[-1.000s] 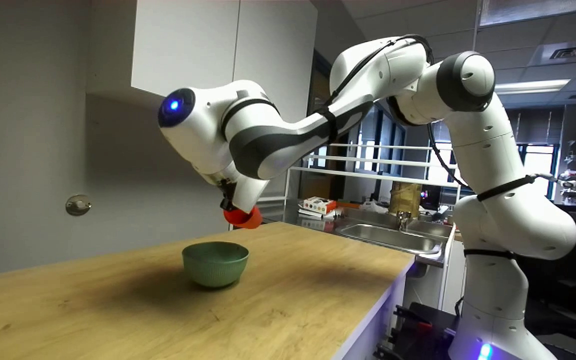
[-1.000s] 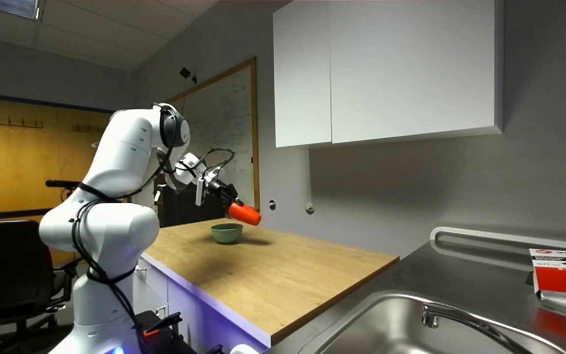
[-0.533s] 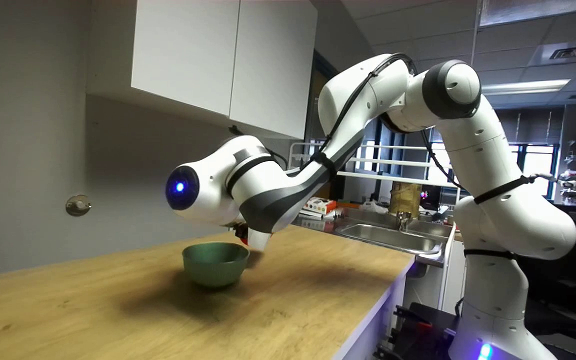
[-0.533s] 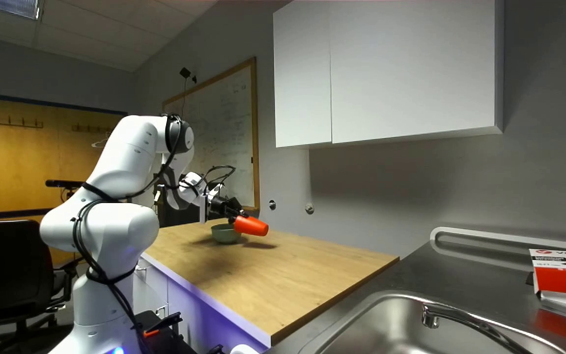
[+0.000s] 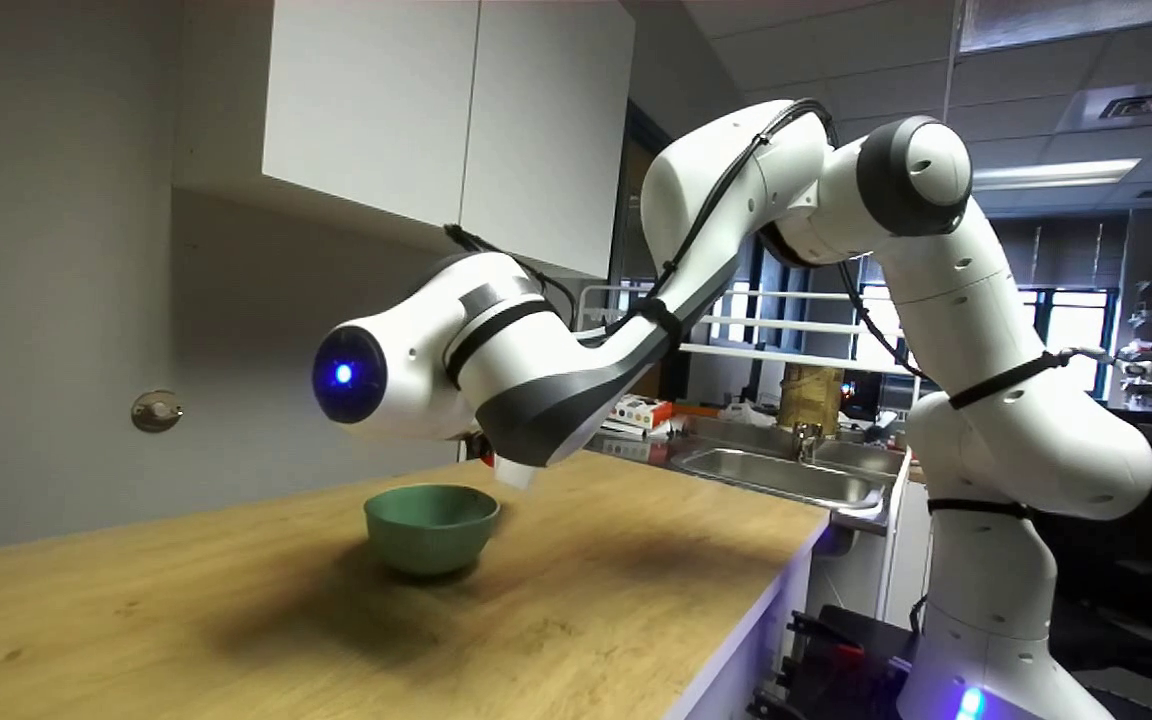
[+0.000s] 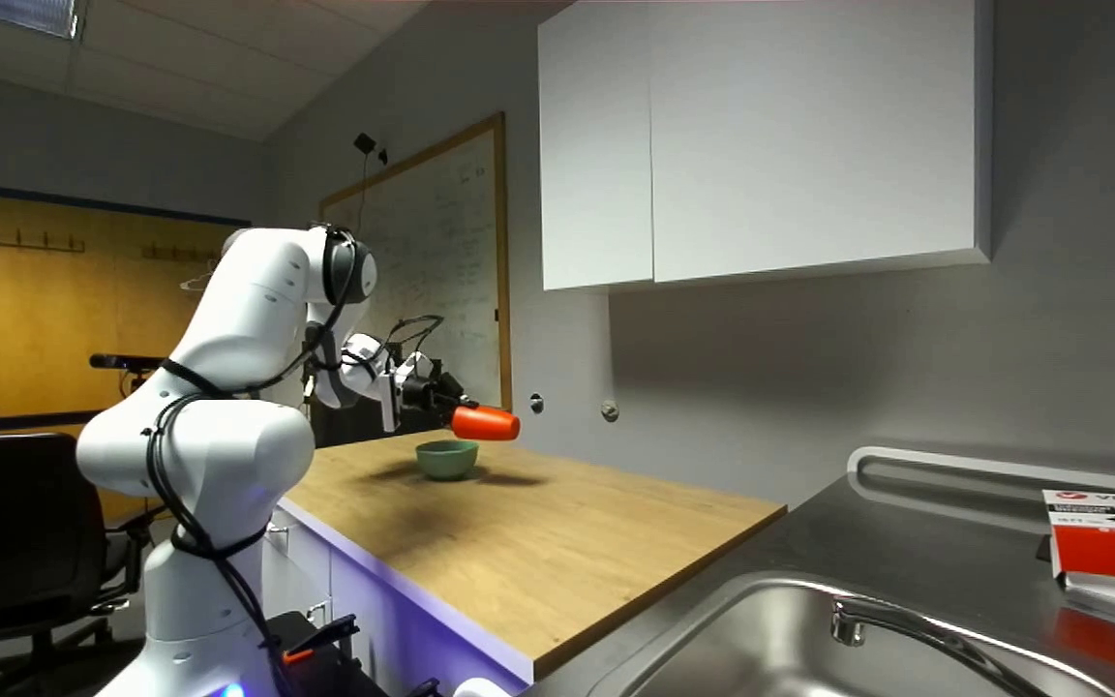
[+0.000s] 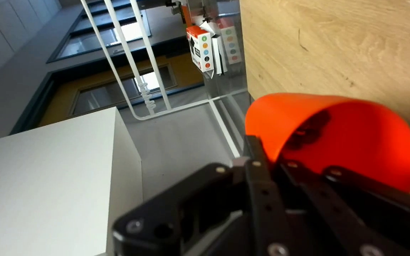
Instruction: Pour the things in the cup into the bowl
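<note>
The red cup [image 6: 486,423] is held above the table, lying nearly level on its side. In that exterior view its narrow base points right and its wide mouth faces back toward my gripper [image 6: 453,401]. In the wrist view, my gripper [image 7: 272,161] is shut on the wall of the cup [image 7: 368,142], one finger outside and one inside. A dark shape shows inside; I cannot make out any contents. In an exterior view only a red sliver of the cup [image 5: 487,458] shows behind the arm. The green bowl [image 5: 431,540] stands upright on the table, also seen in an exterior view [image 6: 446,462], below the gripper.
The wooden table [image 5: 576,620] ends at a metal counter with a sink [image 6: 770,639]. A white wall cabinet [image 5: 366,100] hangs above the back of the table. A red and white box [image 6: 1114,537] lies on the counter.
The arm dipped and the wrist turned, then it rose a little. The cup went from base tilted down to nearly level. It stays in my gripper. The bowl has not moved.
</note>
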Controlling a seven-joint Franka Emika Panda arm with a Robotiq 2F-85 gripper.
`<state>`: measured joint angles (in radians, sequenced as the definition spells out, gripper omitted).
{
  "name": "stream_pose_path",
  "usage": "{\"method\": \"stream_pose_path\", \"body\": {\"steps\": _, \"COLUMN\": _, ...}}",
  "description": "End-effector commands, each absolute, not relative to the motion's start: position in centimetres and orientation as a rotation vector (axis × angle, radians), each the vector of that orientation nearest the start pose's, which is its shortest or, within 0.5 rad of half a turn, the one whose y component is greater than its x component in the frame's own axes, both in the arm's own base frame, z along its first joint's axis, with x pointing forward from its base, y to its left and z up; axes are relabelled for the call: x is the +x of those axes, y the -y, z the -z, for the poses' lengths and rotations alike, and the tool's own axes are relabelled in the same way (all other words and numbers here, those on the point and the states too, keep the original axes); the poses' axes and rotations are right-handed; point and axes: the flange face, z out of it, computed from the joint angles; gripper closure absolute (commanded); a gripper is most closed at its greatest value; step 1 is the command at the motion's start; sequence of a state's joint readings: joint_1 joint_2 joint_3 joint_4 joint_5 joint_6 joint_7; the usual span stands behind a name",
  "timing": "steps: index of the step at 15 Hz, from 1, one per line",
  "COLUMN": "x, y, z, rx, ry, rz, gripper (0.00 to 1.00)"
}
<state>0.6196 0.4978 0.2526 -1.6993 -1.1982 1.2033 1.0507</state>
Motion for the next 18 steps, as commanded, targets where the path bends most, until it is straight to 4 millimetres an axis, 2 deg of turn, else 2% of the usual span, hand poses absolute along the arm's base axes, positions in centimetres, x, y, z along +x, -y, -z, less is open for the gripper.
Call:
{"method": "stream_pose_path", "body": {"steps": 1, "x": 48.2, "y": -37.9, "z": -37.2, "rx": 1.754, "ry": -0.008, "rz": -0.500, "gripper": 0.99}}
{"method": "stream_pose_path", "body": {"steps": 4, "x": 48.0, "y": -39.7, "z": -37.4, "rx": 1.721, "ry": -0.018, "rz": -0.554, "gripper": 0.99}}
{"method": "stream_pose_path", "body": {"steps": 9, "x": 47.7, "y": -42.0, "z": -35.2, "rx": 1.655, "ry": -0.073, "rz": -0.612, "gripper": 0.99}}
{"method": "stream_pose_path", "body": {"steps": 14, "x": 47.6, "y": -42.8, "z": -32.5, "rx": 1.592, "ry": -0.113, "rz": -0.628, "gripper": 0.99}}
{"method": "stream_pose_path", "body": {"steps": 18, "x": 47.7, "y": -43.1, "z": -32.2, "rx": 1.569, "ry": -0.114, "rz": -0.646, "gripper": 0.99}}
